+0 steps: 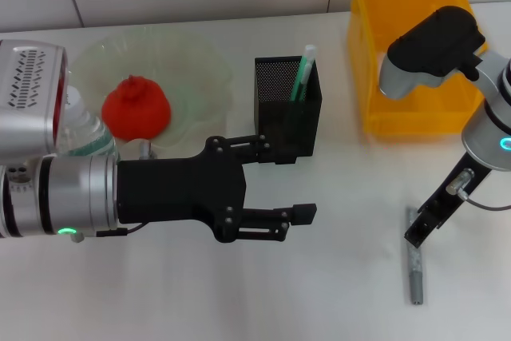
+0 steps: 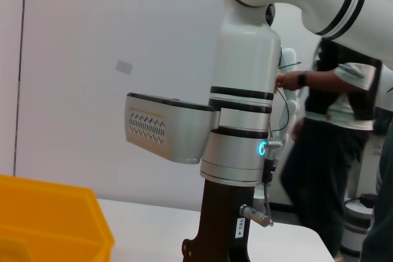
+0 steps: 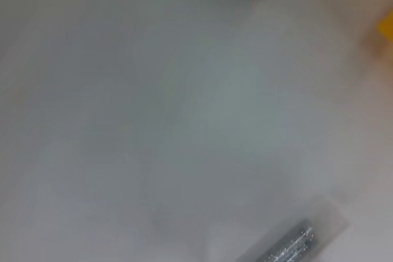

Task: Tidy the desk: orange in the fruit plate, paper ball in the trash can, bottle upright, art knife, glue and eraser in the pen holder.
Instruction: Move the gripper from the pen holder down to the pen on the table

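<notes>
A red-orange fruit [image 1: 136,107] sits in the clear glass plate [image 1: 200,77]. The left gripper [image 1: 275,181] hovers with jaws wide apart and empty before the black mesh pen holder [image 1: 287,109]. The right gripper [image 1: 417,233], jaw state unclear, hovers just above a grey metal art knife [image 1: 414,265] on the white surface [image 1: 319,293].

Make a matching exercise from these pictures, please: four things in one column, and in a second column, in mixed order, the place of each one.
Things:
1. orange
2. green pen
3. art knife
4. left tool

Places:
A. lying flat on the desk, just below the right tool
B. on the glass fruit plate
C. open, in front of the pen holder
D. standing inside the pen holder

Pairs: 1-B, 2-D, 3-A, 4-C
</notes>
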